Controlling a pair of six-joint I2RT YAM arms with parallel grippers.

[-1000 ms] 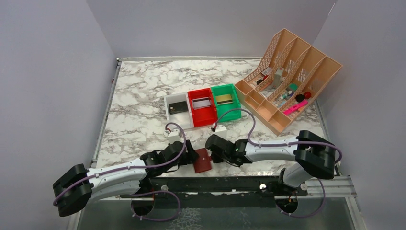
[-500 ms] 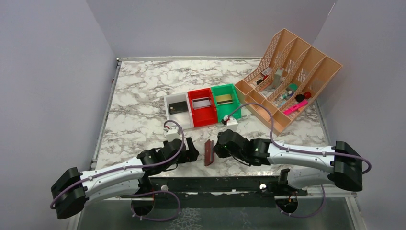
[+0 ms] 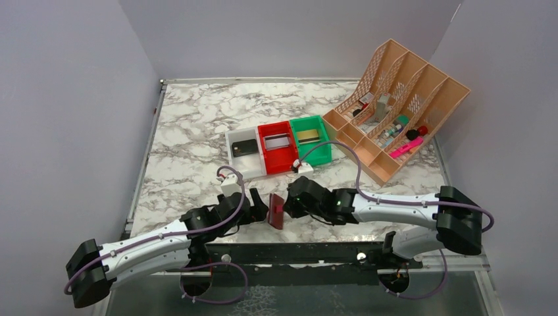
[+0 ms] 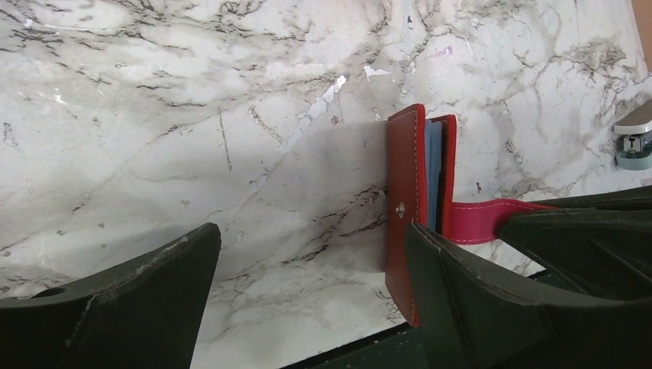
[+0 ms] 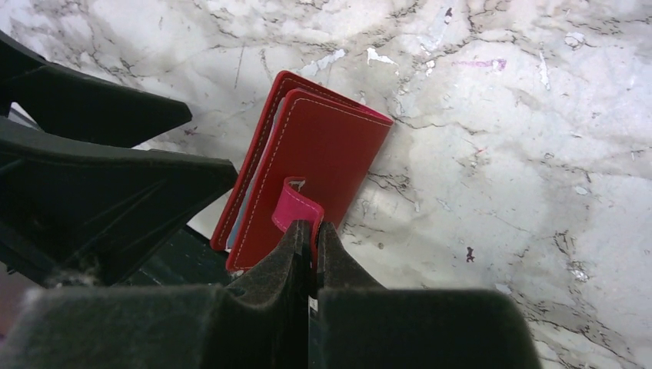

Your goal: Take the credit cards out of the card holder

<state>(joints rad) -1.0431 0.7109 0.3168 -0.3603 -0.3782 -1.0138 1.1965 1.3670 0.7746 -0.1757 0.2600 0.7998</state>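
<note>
R gripper (image 5: 314, 234): fingers (image 5: 292, 265) pressed narrow, pinching the pink strap (image 5: 296, 207) of the card holder (image 5: 315, 154); only the strap sits btwn the pads. L gripper (image 4: 307, 246): fingers (image 4: 138, 307) spread wide, nothing gripped, marble & the card holder's edge seen btwn them. One of its fingers is just beside the holder's snap-stud face; can't tell if they touch.

The card holder stands on edge btwn the two grippers, nearly folded shut, w/ a sliver of light-blue lining (image 4: 433, 169) showing btwn the dark-red covers. Seen from above, its long axis runs roughly toward the red bin (image 3: 279, 161) & back to the near table edge, slightly skewed. Its broad faces look L & R, one at each gripper. The strap comes off the R-facing side into the R gripper. Can't tell whether its lower edge touches the marble table (image 3: 191, 131).

Position: nearer the arm bases than the red bin, well apart from it, about in line w/ it.

The credit cards: grey card (image 3: 278, 141) in the red bin; black card (image 3: 245, 147) in the white bin (image 3: 247, 166) touching the red bin's L side; gold card (image 3: 307, 135) in the green bin (image 3: 317, 157) touching its R side. A peach desk organizer (image 3: 421, 99) sits further R of the red bin, past the green bin.
</note>
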